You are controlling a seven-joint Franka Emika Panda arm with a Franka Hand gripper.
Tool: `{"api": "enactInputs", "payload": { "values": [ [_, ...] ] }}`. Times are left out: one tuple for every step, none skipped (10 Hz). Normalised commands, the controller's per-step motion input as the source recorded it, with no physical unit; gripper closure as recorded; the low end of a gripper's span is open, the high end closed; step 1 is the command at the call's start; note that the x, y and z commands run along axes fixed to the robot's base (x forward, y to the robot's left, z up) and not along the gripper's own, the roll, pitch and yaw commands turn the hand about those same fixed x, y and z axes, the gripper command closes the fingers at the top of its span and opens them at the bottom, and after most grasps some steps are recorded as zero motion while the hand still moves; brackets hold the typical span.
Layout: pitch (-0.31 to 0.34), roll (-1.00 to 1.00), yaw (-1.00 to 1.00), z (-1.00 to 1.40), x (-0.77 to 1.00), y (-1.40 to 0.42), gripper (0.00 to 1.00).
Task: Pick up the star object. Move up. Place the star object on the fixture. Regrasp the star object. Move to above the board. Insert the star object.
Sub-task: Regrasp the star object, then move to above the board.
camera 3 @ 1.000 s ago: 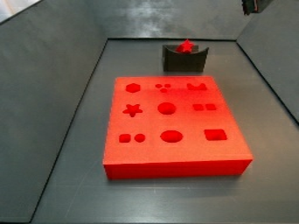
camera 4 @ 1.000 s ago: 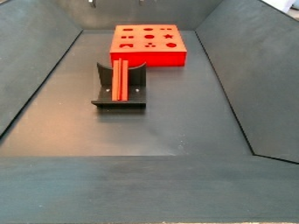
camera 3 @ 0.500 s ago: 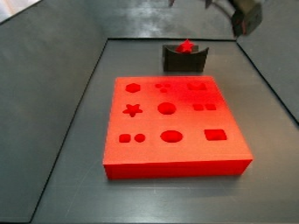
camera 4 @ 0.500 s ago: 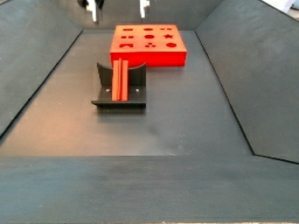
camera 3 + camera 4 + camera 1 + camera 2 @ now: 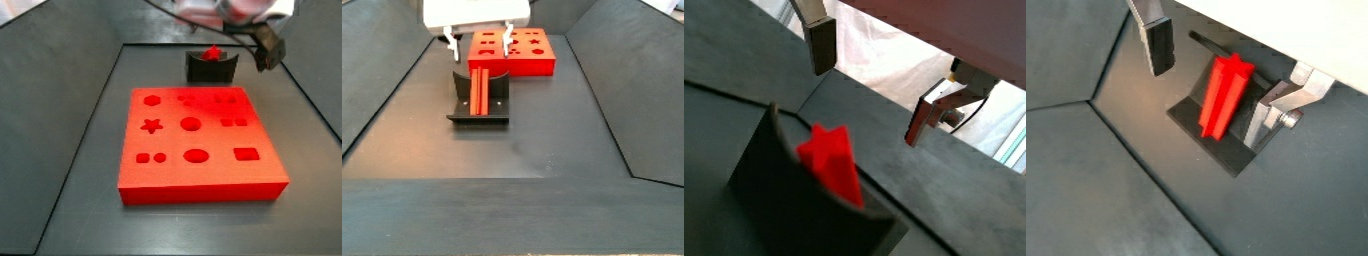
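Note:
The star object [image 5: 480, 88], a bright red prism, lies lengthwise in the notch of the dark fixture [image 5: 478, 117]; in a side view its star-shaped end [image 5: 211, 52] shows on top of the fixture [image 5: 210, 70]. My gripper [image 5: 477, 47] hangs open just over it, one finger [image 5: 1157, 45] on each side of the star object [image 5: 1227, 95], and neither touches it. The red board [image 5: 198, 140] with its shaped recesses lies flat beside the fixture. In a wrist view the peg's end [image 5: 831, 160] sits in the fixture [image 5: 778, 190] below the open fingers.
Dark sloping walls [image 5: 382, 90] enclose the grey floor [image 5: 543, 140]. The board [image 5: 512, 50] sits close behind the fixture in a side view. One finger [image 5: 267, 48] hangs near the right wall [image 5: 314, 90].
The gripper has come down from above the frame's edge to straddle the star object on the fixture. The star object, fixture and board have not moved.

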Motion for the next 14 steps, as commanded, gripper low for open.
{"api": "enactInputs", "payload": {
  "values": [
    [-0.061,0.1,0.1,-1.0,0.12,0.02,0.0],
    [-0.073,0.09,0.08,-0.93,0.12,0.01,0.0],
    [-0.081,0.09,0.06,-0.78,0.1,0.01,0.0],
    [-0.086,0.08,0.03,-0.59,0.09,0.0,0.0],
    [-0.084,0.08,0.02,-0.45,0.08,0.0,0.0],
    [-0.076,0.07,0.01,-0.36,0.07,0.0,0.0],
    [-0.048,0.06,-0.01,-0.18,0.03,-0.01,0.0],
    [-0.053,0.06,-0.01,-0.17,0.02,-0.01,0.0],
    [-0.053,0.06,-0.01,-0.17,0.02,-0.01,0.0],
    [-0.053,0.06,-0.01,-0.17,0.02,-0.01,0.0],
    [-0.053,0.06,-0.01,-0.17,0.02,-0.01,0.0],
    [0.0,0.0,0.0,0.0,0.0,0.0,1.0],
    [0.111,-0.06,-0.09,1.0,0.18,0.03,1.0],
    [0.115,-0.06,-0.09,1.0,0.17,0.03,1.0]
  ]
}}
